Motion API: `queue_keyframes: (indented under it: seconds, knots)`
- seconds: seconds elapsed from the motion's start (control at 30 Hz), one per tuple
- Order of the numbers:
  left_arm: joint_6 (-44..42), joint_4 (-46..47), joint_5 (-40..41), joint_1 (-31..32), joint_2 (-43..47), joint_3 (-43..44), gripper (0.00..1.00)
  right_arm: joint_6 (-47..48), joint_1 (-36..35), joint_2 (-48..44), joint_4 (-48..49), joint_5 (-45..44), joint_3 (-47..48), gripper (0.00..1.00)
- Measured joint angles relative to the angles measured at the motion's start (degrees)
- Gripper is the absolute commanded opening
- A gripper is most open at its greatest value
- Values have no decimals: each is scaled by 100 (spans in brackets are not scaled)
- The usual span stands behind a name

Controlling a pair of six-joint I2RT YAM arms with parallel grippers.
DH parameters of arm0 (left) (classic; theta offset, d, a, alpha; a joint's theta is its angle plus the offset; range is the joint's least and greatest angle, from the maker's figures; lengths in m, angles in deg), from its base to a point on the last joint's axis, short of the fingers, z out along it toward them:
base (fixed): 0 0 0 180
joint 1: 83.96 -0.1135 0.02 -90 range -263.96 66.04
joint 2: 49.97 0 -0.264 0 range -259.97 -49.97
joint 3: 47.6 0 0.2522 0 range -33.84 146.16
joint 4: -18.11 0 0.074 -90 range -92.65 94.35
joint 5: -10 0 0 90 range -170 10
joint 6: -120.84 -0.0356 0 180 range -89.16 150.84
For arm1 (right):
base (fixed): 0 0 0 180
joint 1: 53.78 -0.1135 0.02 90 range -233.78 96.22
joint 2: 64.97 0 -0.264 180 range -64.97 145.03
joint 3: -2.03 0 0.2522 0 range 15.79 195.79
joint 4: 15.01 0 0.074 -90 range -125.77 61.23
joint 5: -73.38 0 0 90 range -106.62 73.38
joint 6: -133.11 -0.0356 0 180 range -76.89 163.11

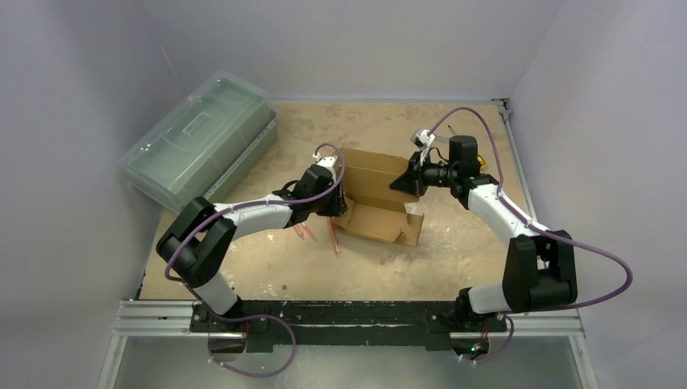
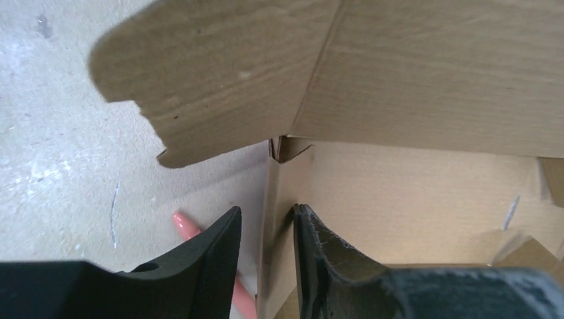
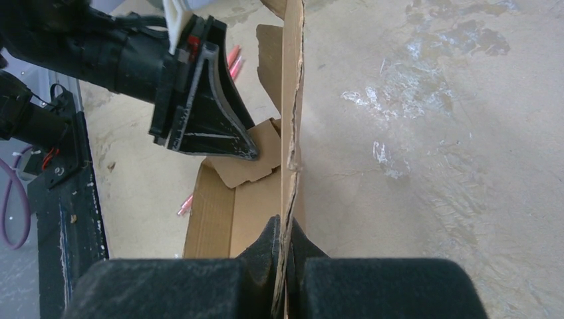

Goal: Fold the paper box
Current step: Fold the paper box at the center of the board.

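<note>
The paper box (image 1: 379, 197) is a brown cardboard carton, partly raised, in the middle of the table. My left gripper (image 1: 334, 204) is at its left end. In the left wrist view the gripper (image 2: 266, 211) is open and straddles an upright side wall (image 2: 279, 199): the right finger touches the inside, the left finger stands off the outside. A loose flap (image 2: 219, 73) hangs above. My right gripper (image 1: 402, 183) is at the box's right back side. In the right wrist view it (image 3: 284, 222) is shut on the thin edge of an upright cardboard wall (image 3: 290, 100). The left gripper (image 3: 206, 113) shows beyond.
A large translucent green plastic case (image 1: 198, 138) lies at the back left. Pink sticks (image 1: 334, 241) lie on the table just in front of the box's left end; one shows under my left fingers (image 2: 186, 229). Grey walls enclose the table.
</note>
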Motion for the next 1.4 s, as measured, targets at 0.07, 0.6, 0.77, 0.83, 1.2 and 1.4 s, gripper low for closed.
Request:
queue_keyframes:
  seconds: [0.07,0.6,0.77,0.83,1.2,1.4]
  knots:
    - [2,116,-9,0,-146,-26,21,0,0,0,0,0,0,0]
    - [-17,-774,1421,756,-267,396,0,7,-17,4,-63,7,-7,61]
    - [116,-994,1812,785,-269,461,0,186,44,4,-219,0,20,81]
    - [195,-1062,1897,785,-280,463,0,345,140,2,-409,-28,105,84]
    - [407,-1178,1797,785,-658,811,1,4061,501,-1375,-2813,619,647,89]
    - [575,-1163,1600,782,-839,1003,3,5080,-1163,-1320,-2973,553,-105,78]
